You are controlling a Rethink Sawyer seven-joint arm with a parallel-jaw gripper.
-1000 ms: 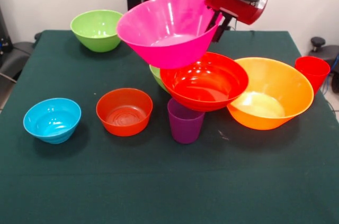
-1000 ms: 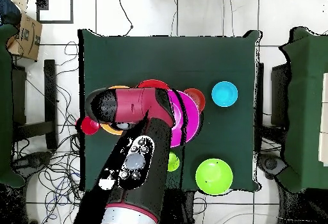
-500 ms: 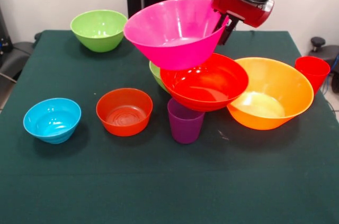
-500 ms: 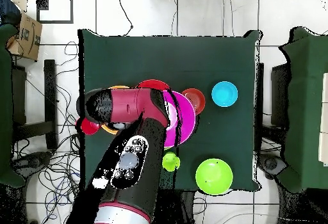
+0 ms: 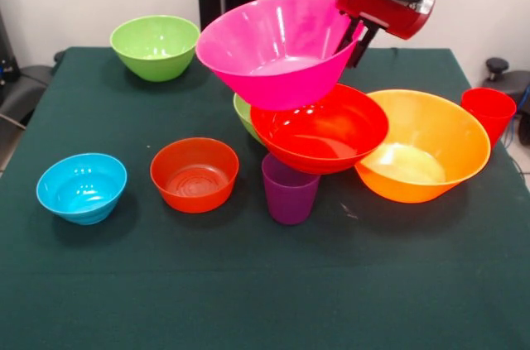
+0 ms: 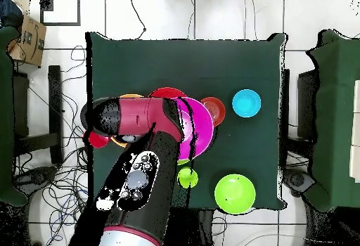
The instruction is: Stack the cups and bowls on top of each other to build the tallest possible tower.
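Gripper (image 5: 354,35) is pinching the pink bowl's (image 5: 273,48) rim, carrying it above the red bowl (image 5: 319,128), needing levelling before lowering.

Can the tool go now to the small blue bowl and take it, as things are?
Probably not yet. The tool is shut on the pink bowl, held in the air. The blue bowl itself stands alone with nothing over it.
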